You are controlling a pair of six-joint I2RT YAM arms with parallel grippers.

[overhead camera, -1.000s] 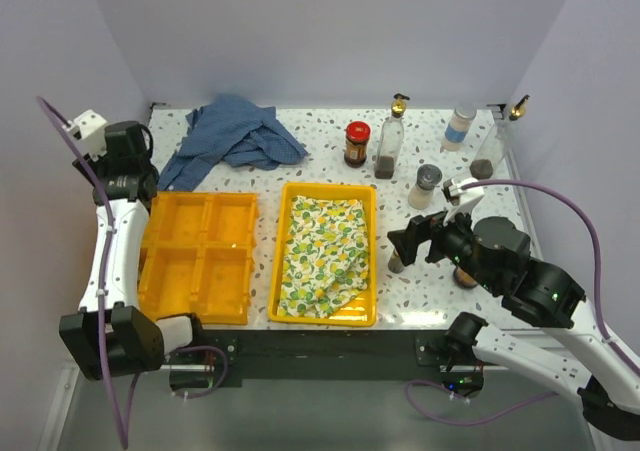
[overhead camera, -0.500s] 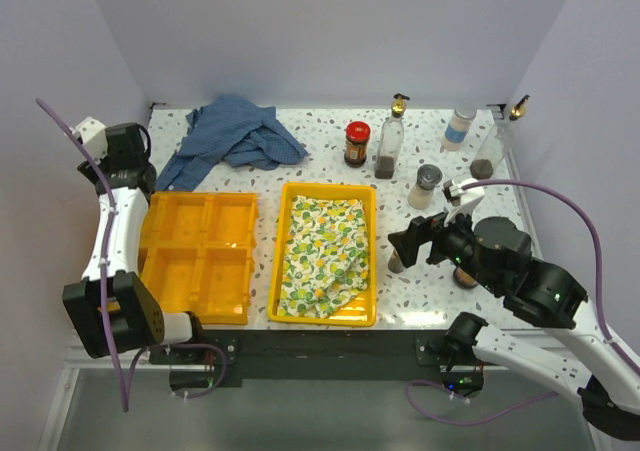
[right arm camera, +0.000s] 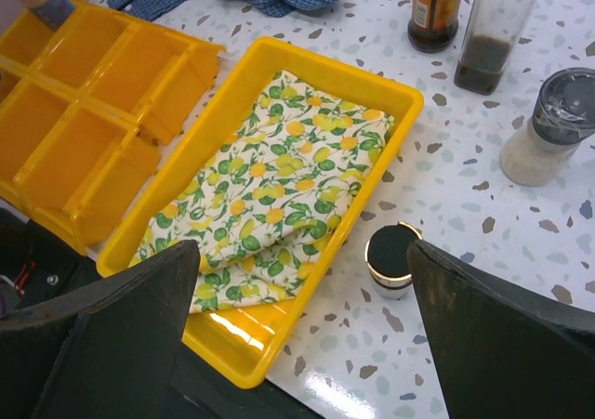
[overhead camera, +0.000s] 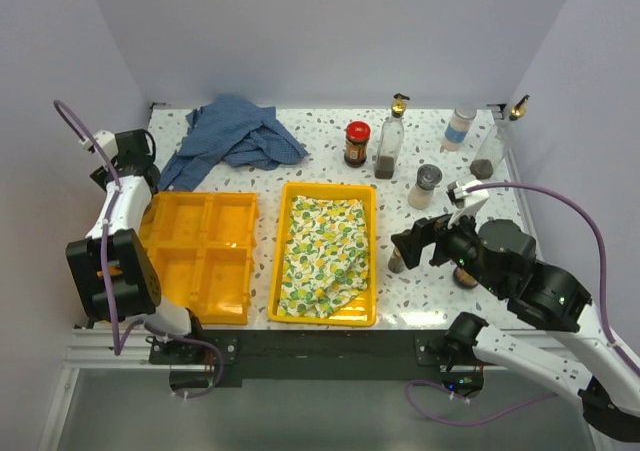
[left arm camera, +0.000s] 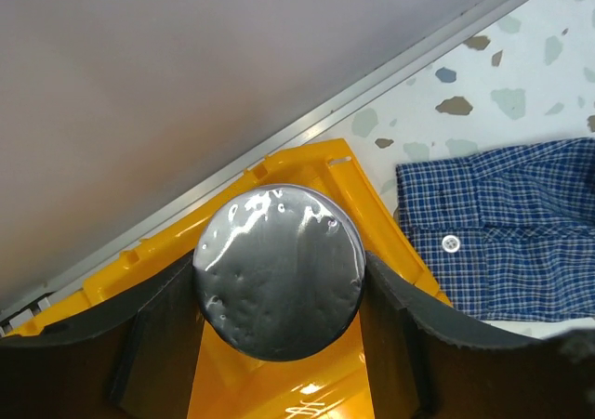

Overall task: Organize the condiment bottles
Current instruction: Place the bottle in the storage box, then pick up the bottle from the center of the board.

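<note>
While left fingers point(left arm camera: 402, 331) grip the shaker point(left arm camera: 277, 280) | cap point(left arm camera: 279, 252) round, crinkled, glossy grey

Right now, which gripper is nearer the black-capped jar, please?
Right. The right gripper hovers open above the black-capped jar; the left gripper is across the table, holding a grey-capped shaker over the divided tray.
</note>
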